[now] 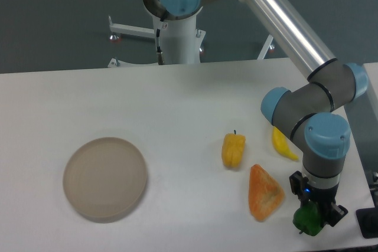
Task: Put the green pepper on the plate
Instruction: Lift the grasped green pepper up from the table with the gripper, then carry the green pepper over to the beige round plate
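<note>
While no writing shows, the end effector (311,213) grips the green pepper (307,220).

No readable text, labels or numbers, arm (295,25) and table (177,104) seemingly unmarked

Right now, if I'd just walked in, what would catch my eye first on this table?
Probably the big silver and blue arm sweeping down the right side, its gripper closed around a green pepper at the table's front right corner. Next, the wide beige plate sitting bare at the left, far from the yellow and orange foods.
</note>
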`<control>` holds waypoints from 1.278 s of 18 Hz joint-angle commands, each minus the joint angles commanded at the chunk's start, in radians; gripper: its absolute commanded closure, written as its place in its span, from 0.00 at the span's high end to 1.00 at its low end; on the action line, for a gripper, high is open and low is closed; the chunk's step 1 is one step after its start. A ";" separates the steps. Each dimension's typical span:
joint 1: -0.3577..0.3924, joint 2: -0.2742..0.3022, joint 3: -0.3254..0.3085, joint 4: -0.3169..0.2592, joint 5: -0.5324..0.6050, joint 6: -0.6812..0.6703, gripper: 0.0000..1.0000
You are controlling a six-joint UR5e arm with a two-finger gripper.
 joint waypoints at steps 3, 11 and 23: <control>0.000 0.003 -0.002 0.002 0.000 -0.002 0.36; -0.032 0.055 -0.084 0.006 -0.006 -0.052 0.37; -0.161 0.319 -0.394 0.006 -0.075 -0.424 0.37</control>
